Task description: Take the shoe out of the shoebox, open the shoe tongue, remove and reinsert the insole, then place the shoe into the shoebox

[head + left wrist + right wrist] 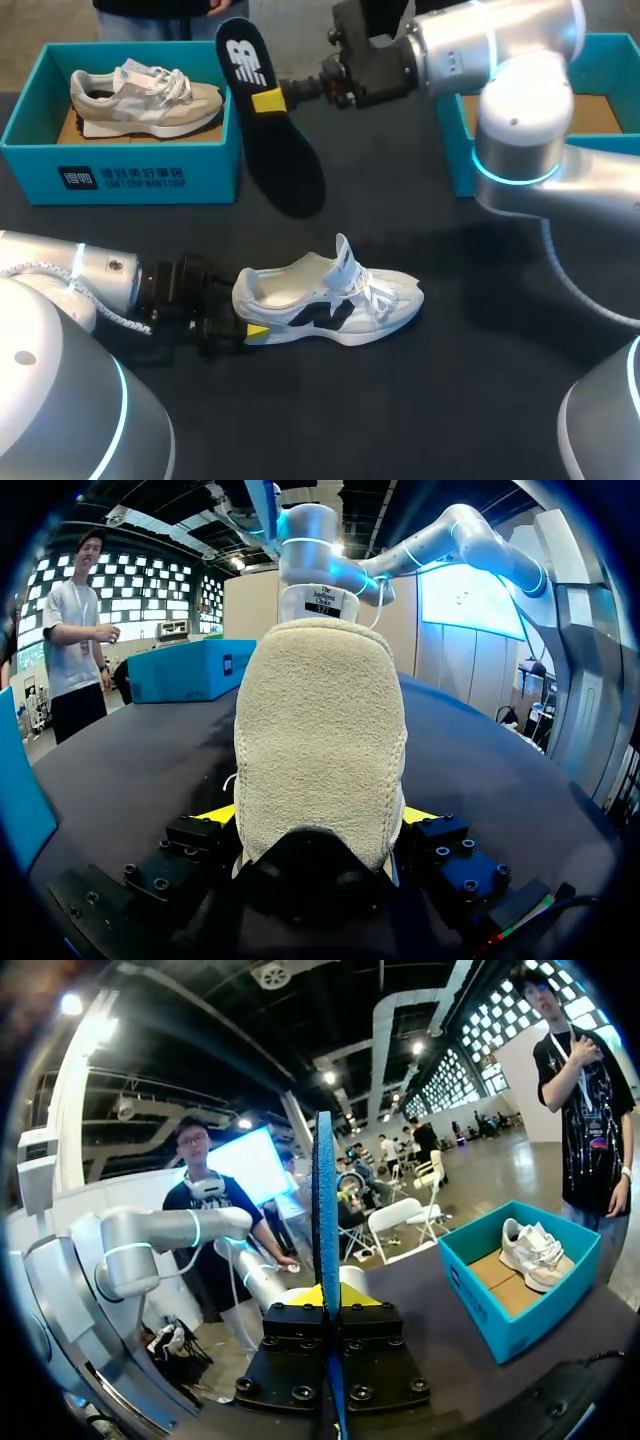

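A white shoe (330, 295) with navy side marking lies on its sole at the middle of the dark table, toe to the right, tongue pulled up. My left gripper (250, 328) is at its heel. In the left wrist view the beige heel lining (320, 740) fills the gap between both yellow fingertips (215, 813), which press it from two sides. My right gripper (268, 100) is shut on a black insole (285, 165) held in the air above the table. In the right wrist view the insole (324, 1210) stands edge-on between the fingers.
A teal shoebox (120, 175) at the back left holds a beige shoe (145, 98); it also shows in the right wrist view as the box (500, 1305). A second teal box (600, 60) sits at the back right, partly behind my right arm.
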Robot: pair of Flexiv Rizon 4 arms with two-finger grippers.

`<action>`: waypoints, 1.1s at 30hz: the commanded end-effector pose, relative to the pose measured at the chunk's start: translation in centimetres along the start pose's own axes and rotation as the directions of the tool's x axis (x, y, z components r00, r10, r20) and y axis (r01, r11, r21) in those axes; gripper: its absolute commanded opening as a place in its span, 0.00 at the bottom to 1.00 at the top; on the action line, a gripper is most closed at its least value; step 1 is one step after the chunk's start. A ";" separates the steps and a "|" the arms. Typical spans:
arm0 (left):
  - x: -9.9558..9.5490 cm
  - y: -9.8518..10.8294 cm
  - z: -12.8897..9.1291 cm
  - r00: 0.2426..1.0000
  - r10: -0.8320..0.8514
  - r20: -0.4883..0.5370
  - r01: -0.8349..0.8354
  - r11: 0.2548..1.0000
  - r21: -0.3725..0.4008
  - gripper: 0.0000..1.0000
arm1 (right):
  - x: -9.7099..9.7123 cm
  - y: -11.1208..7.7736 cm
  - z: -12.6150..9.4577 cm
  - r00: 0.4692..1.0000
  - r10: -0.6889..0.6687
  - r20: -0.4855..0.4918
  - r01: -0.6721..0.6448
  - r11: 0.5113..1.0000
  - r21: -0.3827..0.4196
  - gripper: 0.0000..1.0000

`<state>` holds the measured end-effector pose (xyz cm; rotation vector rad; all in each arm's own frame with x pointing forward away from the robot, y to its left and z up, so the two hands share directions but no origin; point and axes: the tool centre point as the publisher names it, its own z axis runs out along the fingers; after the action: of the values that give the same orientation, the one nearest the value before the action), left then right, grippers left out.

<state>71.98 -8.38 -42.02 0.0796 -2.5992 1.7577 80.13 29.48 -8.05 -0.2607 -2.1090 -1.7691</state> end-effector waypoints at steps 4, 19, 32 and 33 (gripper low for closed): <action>0.1 0.2 0.3 1.000 0.000 0.003 0.000 1.000 0.000 0.00 | 2.7 0.3 -2.9 1.000 0.005 0.007 -0.005 1.000 -0.009 0.00; 0.1 0.2 0.3 1.000 0.000 0.003 0.000 1.000 0.000 0.00 | 7.7 0.3 -4.5 1.000 -0.025 -0.005 0.025 1.000 -0.013 0.00; 0.1 0.2 0.3 1.000 0.000 0.003 0.000 1.000 0.000 0.00 | 10.1 -1.4 -5.2 0.997 -0.073 -0.006 0.072 0.996 -0.044 0.00; 0.1 0.2 0.3 1.000 0.000 0.003 0.000 1.000 0.000 0.00 | 10.1 -1.4 -5.2 0.997 -0.073 -0.006 0.072 0.996 -0.044 0.00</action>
<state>71.99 -8.37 -42.03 0.0798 -2.5995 1.7574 71.60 23.39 -4.40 -0.1841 -2.1001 -1.8491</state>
